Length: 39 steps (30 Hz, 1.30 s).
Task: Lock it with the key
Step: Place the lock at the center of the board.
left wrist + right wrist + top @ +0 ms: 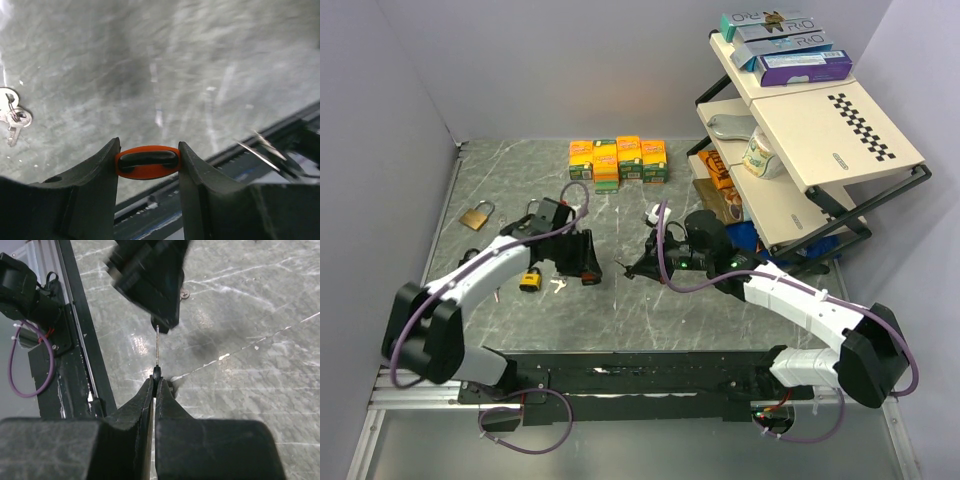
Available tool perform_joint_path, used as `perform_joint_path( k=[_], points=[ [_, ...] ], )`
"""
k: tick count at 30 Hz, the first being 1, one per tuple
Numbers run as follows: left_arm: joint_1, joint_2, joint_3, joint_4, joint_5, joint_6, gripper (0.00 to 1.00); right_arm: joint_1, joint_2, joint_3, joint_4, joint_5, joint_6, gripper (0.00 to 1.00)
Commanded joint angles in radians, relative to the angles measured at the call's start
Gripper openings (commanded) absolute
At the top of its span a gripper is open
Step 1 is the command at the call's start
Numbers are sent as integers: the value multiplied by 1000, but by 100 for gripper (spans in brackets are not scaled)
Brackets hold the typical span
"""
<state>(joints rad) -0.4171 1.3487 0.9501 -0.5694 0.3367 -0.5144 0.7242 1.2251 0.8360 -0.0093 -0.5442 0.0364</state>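
Note:
My left gripper (586,268) is shut on a small orange padlock (147,162), held above the table with its black underside facing the wrist camera. My right gripper (648,264) is shut on the black head of a thin metal key (157,346). The key blade points left toward the left gripper's tip (150,285) and stops just short of it. In the left wrist view the key's tip (260,150) shows at the right, apart from the padlock. The padlock is hidden in the right wrist view.
A brass padlock (475,215) lies at the left. A yellow padlock (530,282) and loose keys (558,286) lie by the left arm; the keys also show in the left wrist view (12,117). Small boxes (618,160) stand at the back. A shelf rack (800,150) stands at the right.

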Motion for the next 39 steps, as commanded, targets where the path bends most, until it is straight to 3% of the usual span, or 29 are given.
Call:
perform_joint_path(
  k=[1,10,19,24,25,28,35,39],
  points=[
    [-17,105,47,-14,-80,4,1,-8,-33,-6,32,-26,-10,0],
    [-29,364,145,-66,-90,-7,4,-8,8,17,43,-51,-10,0],
    [-69,455,170,-78,-76,-21,10,-8,27,5,43,-30,-12,0],
    [-74,504,187,-103,-62,-16,32,-11,50,-2,46,-14,-4,0],
    [-72,509,190,-104,-61,-18,46,-12,56,2,45,-13,-3,0],
    [-71,510,194,-115,-65,-12,66,-20,70,6,48,-14,3,0],
    [-54,471,252,-171,-74,7,77,-29,94,8,65,-5,37,0],
    [21,391,289,-208,-71,16,84,-39,134,5,81,3,75,0]
  ],
)
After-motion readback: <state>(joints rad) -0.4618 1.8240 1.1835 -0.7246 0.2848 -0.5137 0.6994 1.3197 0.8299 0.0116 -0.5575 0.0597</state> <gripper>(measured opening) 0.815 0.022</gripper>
